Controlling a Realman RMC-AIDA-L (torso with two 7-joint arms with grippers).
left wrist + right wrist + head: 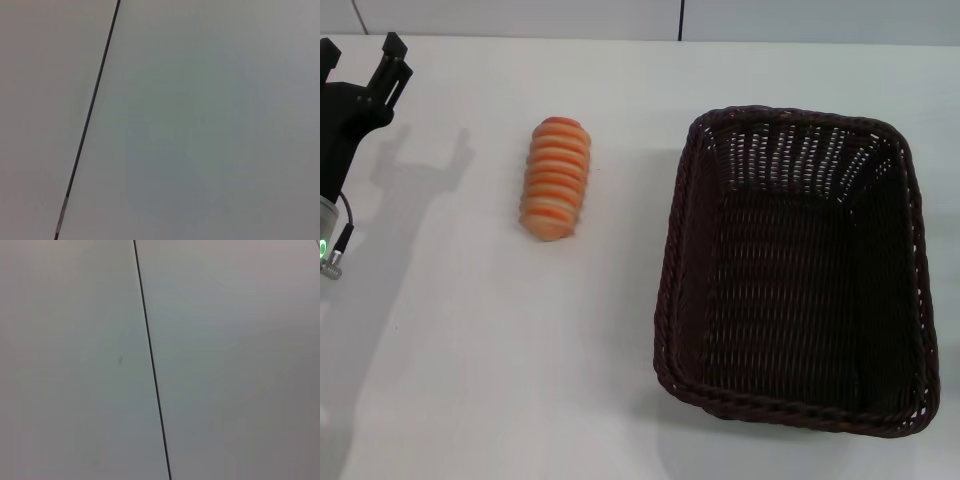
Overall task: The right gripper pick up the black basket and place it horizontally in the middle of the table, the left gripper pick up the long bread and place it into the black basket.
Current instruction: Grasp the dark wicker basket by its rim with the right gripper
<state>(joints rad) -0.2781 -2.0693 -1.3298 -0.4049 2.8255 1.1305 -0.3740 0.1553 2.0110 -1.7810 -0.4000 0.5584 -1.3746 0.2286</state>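
Note:
The long bread (556,178), orange with cream stripes, lies on the white table (520,360) left of centre, lengthwise away from me. The black basket (798,268) stands upright and empty on the right side, its long side running away from me. My left gripper (360,62) is at the far left edge, well left of the bread, with its fingers apart and nothing between them. My right gripper is out of view. Both wrist views show only a plain white surface with a dark seam (90,115), which also shows in the right wrist view (151,365).
A wall panel seam (681,20) shows beyond the table's far edge. White tabletop lies between the bread and the basket and along the front.

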